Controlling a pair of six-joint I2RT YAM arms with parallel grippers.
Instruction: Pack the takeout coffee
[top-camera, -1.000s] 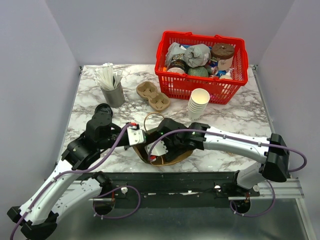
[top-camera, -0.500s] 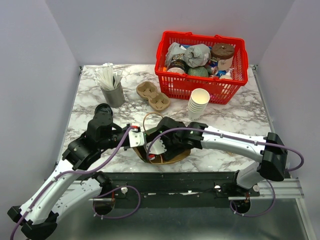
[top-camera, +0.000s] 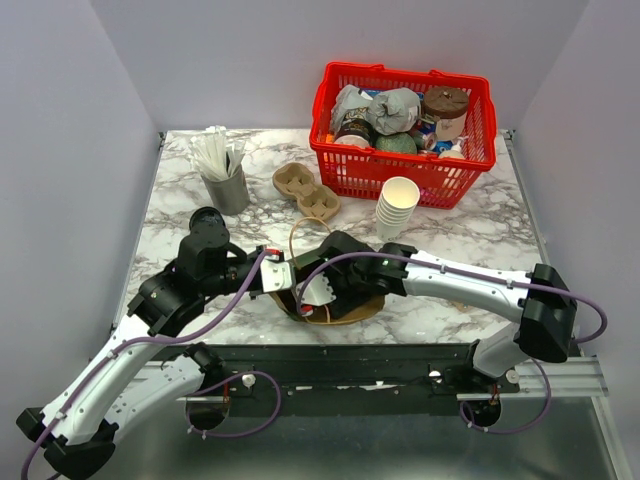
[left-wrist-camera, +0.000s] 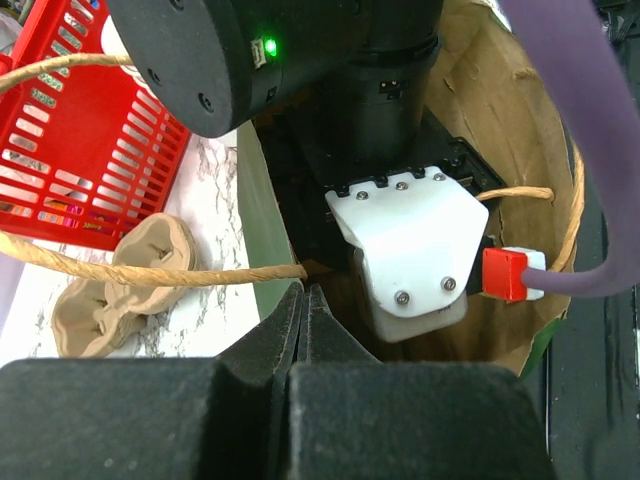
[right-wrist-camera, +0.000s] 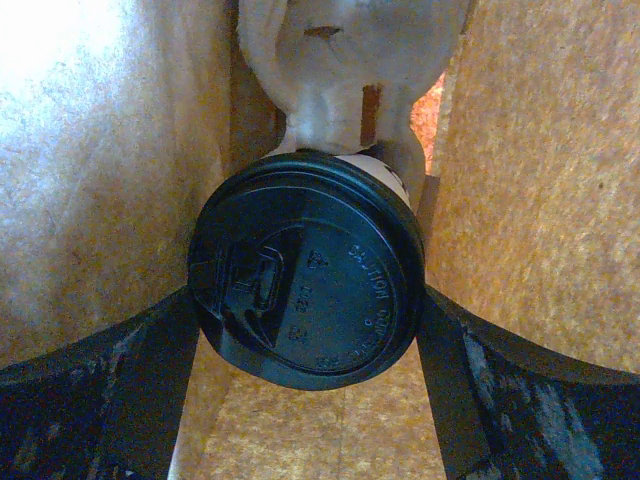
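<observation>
Right gripper (right-wrist-camera: 307, 300) is clamped around the black-lidded coffee cup (right-wrist-camera: 305, 270), which is held inside the paper bag (right-wrist-camera: 90, 180), between its brown walls. At the bag's rim, the left gripper (left-wrist-camera: 303, 310) is pinched tight on the paper edge, beside the twine handle (left-wrist-camera: 150, 275).

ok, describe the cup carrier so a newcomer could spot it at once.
Start at the red basket at the back. Just off its left near corner, the cup carrier lies flat between the grey holder of white sticks and the stack of white cups. It is tan moulded pulp with two round wells.
</observation>
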